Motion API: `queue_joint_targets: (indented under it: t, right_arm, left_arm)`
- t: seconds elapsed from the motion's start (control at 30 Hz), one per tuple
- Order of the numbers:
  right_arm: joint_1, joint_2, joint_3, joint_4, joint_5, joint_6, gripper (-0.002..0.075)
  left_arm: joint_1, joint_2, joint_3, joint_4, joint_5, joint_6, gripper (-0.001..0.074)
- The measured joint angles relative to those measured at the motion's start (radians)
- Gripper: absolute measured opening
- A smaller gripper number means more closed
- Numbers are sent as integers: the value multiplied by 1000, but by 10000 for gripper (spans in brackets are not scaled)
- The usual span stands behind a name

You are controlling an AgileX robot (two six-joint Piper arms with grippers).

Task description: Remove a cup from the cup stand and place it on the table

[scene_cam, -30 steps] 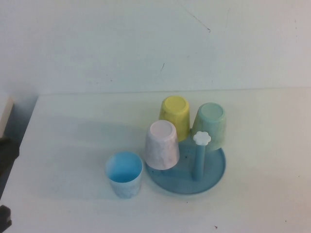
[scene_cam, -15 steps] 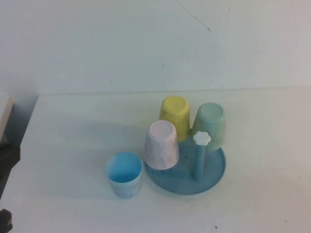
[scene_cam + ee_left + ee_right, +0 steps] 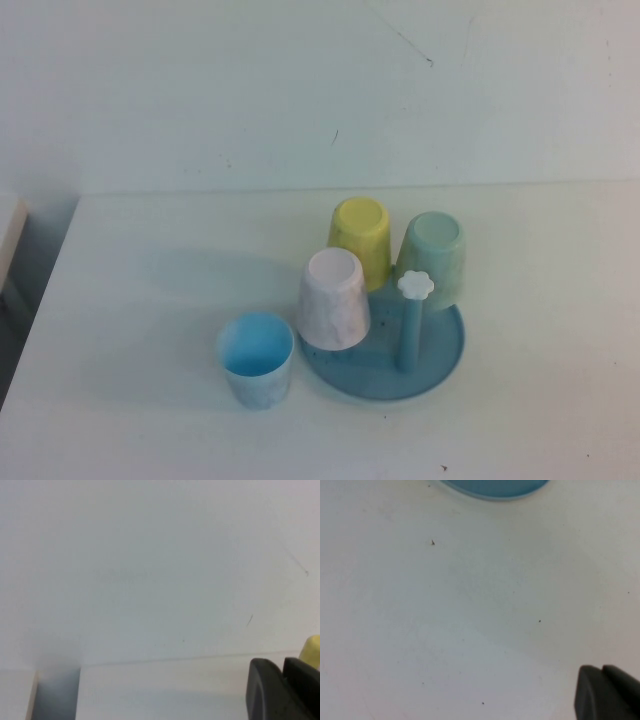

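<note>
The light-blue speckled cup [image 3: 256,358] stands upright on the white table [image 3: 140,290], just left of the cup stand [image 3: 440,362]. The stand is a round blue tray with one bare peg topped by a white flower cap [image 3: 415,284]. Neither gripper shows in the high view. My left gripper [image 3: 284,662] is shut and empty, off to the table's left, with a sliver of the yellow cup [image 3: 312,652] behind it. My right gripper [image 3: 601,669] is shut and empty over bare table, with the stand's rim [image 3: 495,491] well away from it.
A pink cup [image 3: 334,298], a yellow cup [image 3: 362,240] and a pale mint-green cup [image 3: 432,258] sit upside down on the stand's pegs. A white wall rises behind the table. The table's left edge [image 3: 45,300] drops to a dark gap.
The dark parts of my left arm at the high view's left edge have drawn back out of sight. The cups and the stand have not moved.
</note>
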Motion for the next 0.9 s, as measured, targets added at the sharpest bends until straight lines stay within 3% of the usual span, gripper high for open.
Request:
queue_joint_targets:
  t: [0.37,0.9]
  right_arm:
    - [0,0,0,0,0,0,-3]
    - [0,0,2,0,0,0,-3]
  left_arm:
    - [164,-192,347,-79,18,-9,39]
    - [163,-194,364,-73,137,-3,39]
